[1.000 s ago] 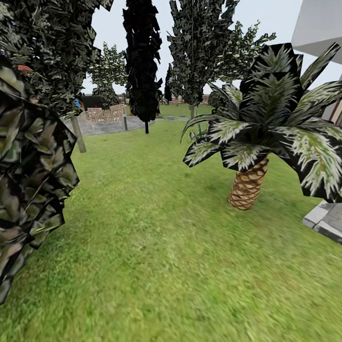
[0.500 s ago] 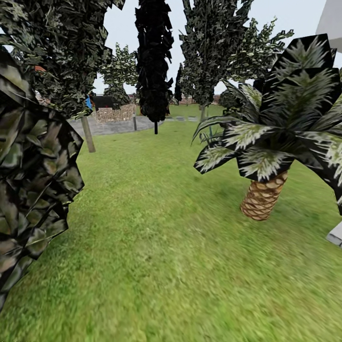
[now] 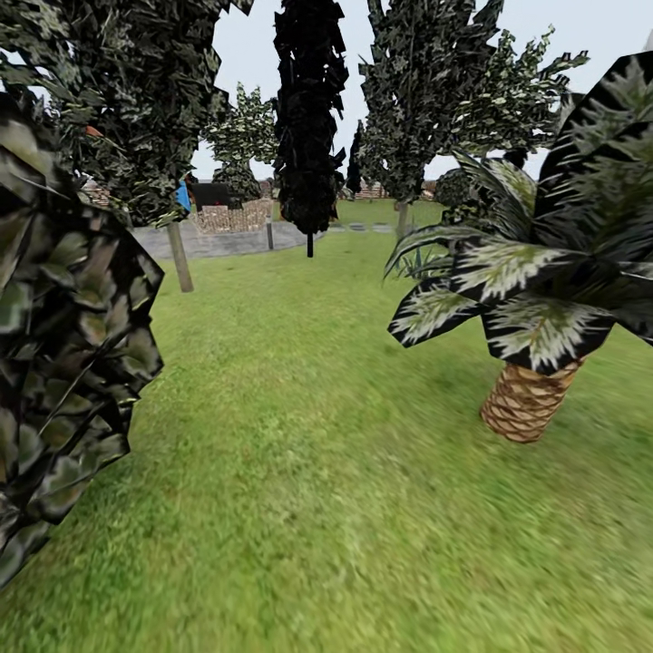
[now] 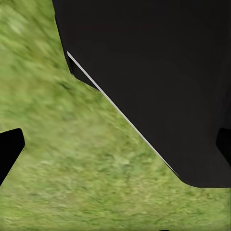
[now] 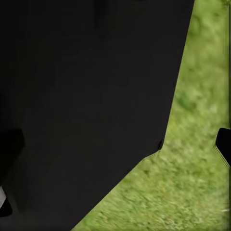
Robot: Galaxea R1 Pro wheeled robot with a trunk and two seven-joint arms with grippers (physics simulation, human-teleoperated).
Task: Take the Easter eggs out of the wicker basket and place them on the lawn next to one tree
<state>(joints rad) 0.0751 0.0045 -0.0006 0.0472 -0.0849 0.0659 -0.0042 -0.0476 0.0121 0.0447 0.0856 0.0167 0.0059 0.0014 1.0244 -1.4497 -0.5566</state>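
Note:
The Easter eggs and the wicker basket are out of view. The lawn (image 3: 299,435) spreads ahead of me as short green grass. A tree with a straight grey-brown trunk (image 3: 181,258) stands at the far left of the garden, its blocky canopy above. In the left wrist view my left gripper (image 4: 115,149) is open over grass, its dark fingertips (image 4: 9,150) at the frame edges and nothing between them. In the right wrist view my right gripper (image 5: 115,159) is also open and empty, beside my black body (image 5: 86,96).
A dense leafy bush (image 3: 63,345) crowds the near left. A short palm with a scaly trunk (image 3: 528,404) stands at the right. A dark narrow cypress (image 3: 310,118) and further trees rise ahead, with a grey paved patch (image 3: 227,240) and low wall behind.
The whole head view has shifted: the palm, cypress and trunk sit further right and slightly larger, and the white house corner has left the frame. The camera moved, not the things.

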